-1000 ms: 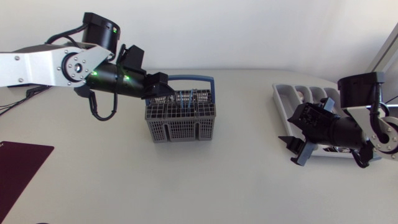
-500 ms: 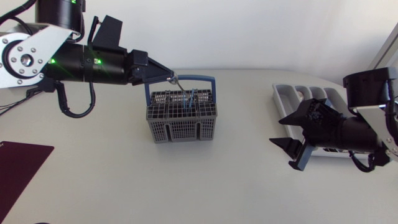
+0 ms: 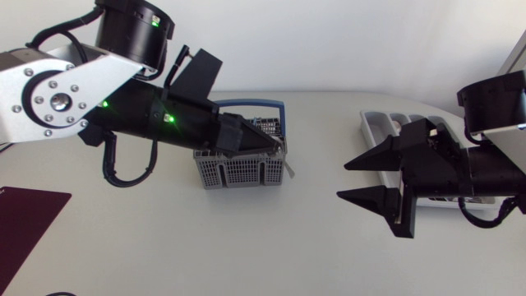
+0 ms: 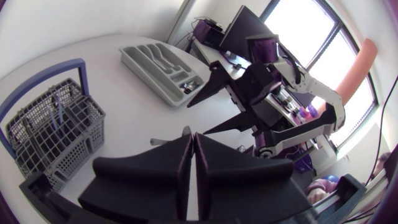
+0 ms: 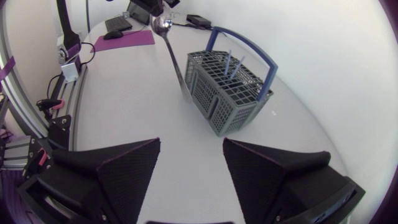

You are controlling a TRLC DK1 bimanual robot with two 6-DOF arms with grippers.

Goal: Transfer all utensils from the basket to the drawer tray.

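The right end effector is seen with its fingers spread wide. Ahead of it, a grey basket with a blue handle is set on the desk, with blue utensils standing inside. Just beside the basket, a spoon is suspended with its bowl uppermost.

A white table — evenly lit, a maroon mat at its left edge.

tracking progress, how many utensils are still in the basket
2 visible: one blue-handled utensil and a second blue-handled utensil beside it, standing in the basket under its arched handle. More may be hidden behind the mesh.
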